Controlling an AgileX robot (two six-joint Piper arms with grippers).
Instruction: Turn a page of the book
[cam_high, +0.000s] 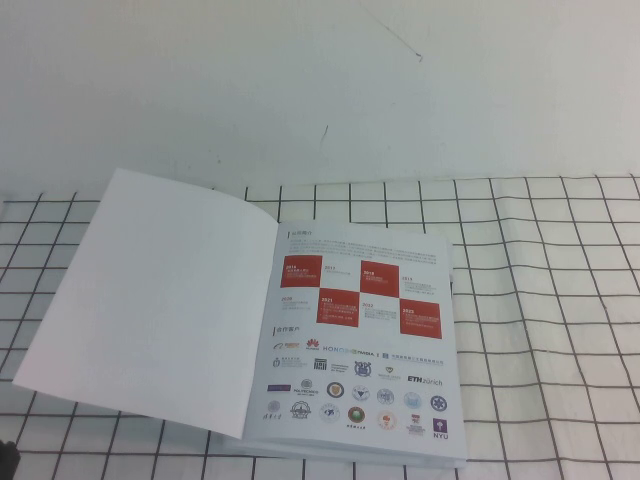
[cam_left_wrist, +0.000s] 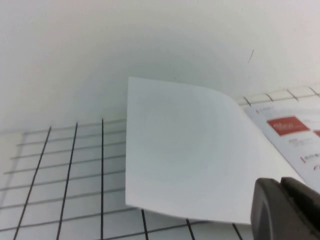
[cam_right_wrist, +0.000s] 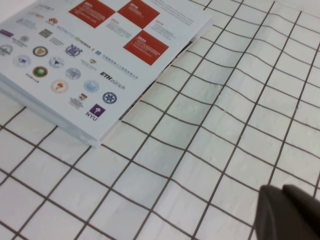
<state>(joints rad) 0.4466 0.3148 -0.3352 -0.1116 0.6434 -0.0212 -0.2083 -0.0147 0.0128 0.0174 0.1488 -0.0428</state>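
Note:
The book (cam_high: 365, 340) lies open on the checked cloth, showing its inside page with red squares and logos. The page (cam_high: 150, 300), the cover leaf, is turned over to the left with its plain white side up and its outer edge a little off the cloth. In the left wrist view the page (cam_left_wrist: 190, 150) fills the middle, and my left gripper (cam_left_wrist: 282, 187) is shut and empty just off its near edge. My right gripper (cam_right_wrist: 282, 192) is shut and empty over bare cloth, apart from the book's corner (cam_right_wrist: 95, 135).
A white cloth with a black grid (cam_high: 560, 300) covers the table; a plain white wall (cam_high: 320, 80) stands behind it. A dark bit of the left arm (cam_high: 6, 458) shows at the near left corner of the high view.

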